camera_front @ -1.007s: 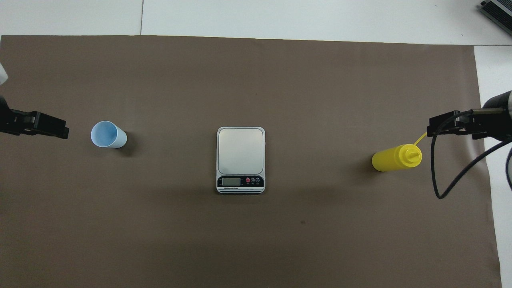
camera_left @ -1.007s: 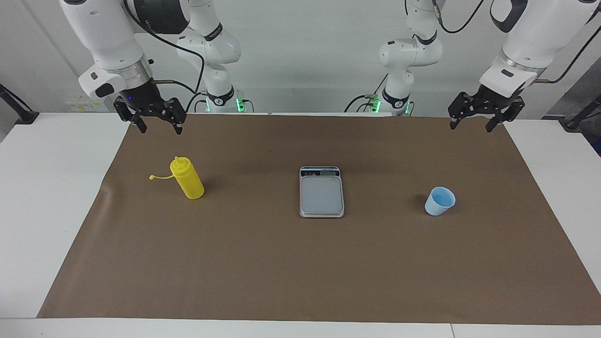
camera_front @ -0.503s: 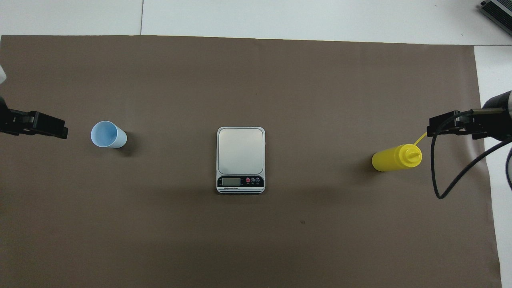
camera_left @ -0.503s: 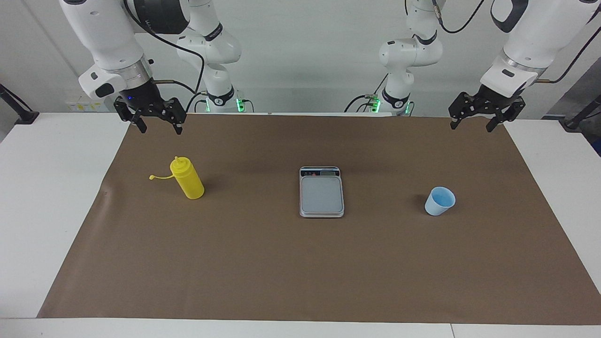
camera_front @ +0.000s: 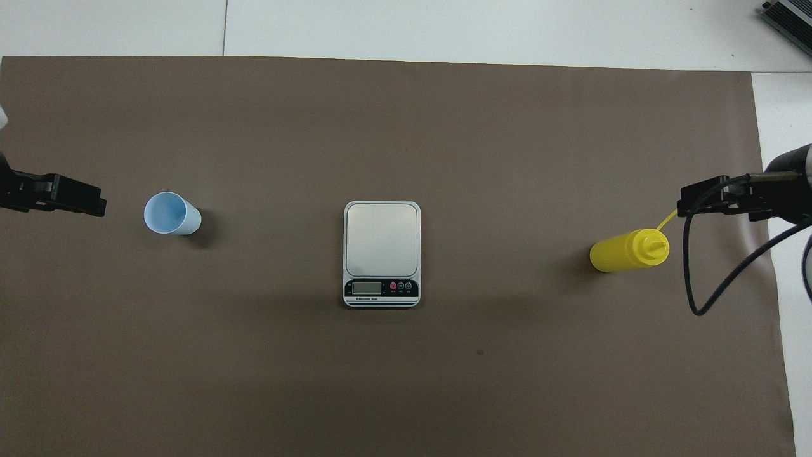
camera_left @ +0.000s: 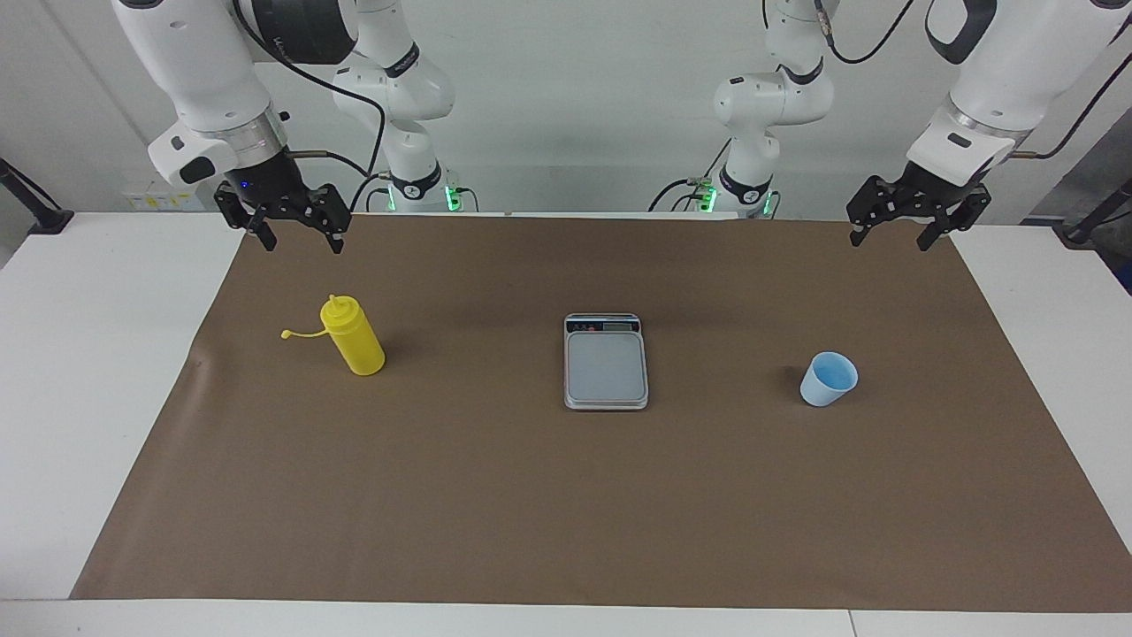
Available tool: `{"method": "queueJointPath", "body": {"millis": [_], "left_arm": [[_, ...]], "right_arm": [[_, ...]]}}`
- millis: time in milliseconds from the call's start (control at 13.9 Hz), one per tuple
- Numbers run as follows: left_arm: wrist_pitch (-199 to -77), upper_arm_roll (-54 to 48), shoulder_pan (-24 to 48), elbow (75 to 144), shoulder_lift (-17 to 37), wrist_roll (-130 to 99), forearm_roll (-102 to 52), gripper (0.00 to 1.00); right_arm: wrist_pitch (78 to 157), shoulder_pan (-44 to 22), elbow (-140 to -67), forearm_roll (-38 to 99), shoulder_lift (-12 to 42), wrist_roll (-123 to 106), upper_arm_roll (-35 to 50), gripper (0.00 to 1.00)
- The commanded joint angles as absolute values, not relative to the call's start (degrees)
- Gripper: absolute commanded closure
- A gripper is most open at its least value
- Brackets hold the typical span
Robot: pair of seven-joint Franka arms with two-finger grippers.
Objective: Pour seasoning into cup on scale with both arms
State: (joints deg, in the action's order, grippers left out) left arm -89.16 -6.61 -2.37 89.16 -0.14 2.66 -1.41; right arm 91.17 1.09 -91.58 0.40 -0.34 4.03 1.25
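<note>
Task not started, you see nothing held. Left gripper (camera_left: 895, 238) wide open, raised near cup (camera_left: 829, 379). Right gripper (camera_left: 295, 239) wide open above seasoning (camera_left: 353, 336). Scale (camera_left: 606, 361) bare, mid-table between them. Next probably: cup onto scale.

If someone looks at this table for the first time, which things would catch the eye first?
Most striking is the yellow bottle, standing on the brown mat toward the right arm's end, its small cap hanging off on a thin tether. The silver scale lies at the mat's middle with nothing on it, and the light-blue cup stands toward the left arm's end. The right hand and the left hand hang open above the mat's right and left ends, holding nothing.
</note>
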Motion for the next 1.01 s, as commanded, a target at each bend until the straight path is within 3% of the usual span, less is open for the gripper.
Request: {"method": "queueJointPath", "body": {"millis": [0,935], "left_arm": [[-94.11,-6.68,-3.34,92.54,-0.18,2.73,-1.14,0.00],[-121.19,-6.77,-8.44,110.90,4.92,-2.37,-1.23,0.00]], "right_arm": [[91.67,1.32,-93.34,-0.26,-1.85,4.31,1.67,0.00],[91.67,1.32,-93.78,-0.26,-2.11,4.22,1.67,0.00]]}}
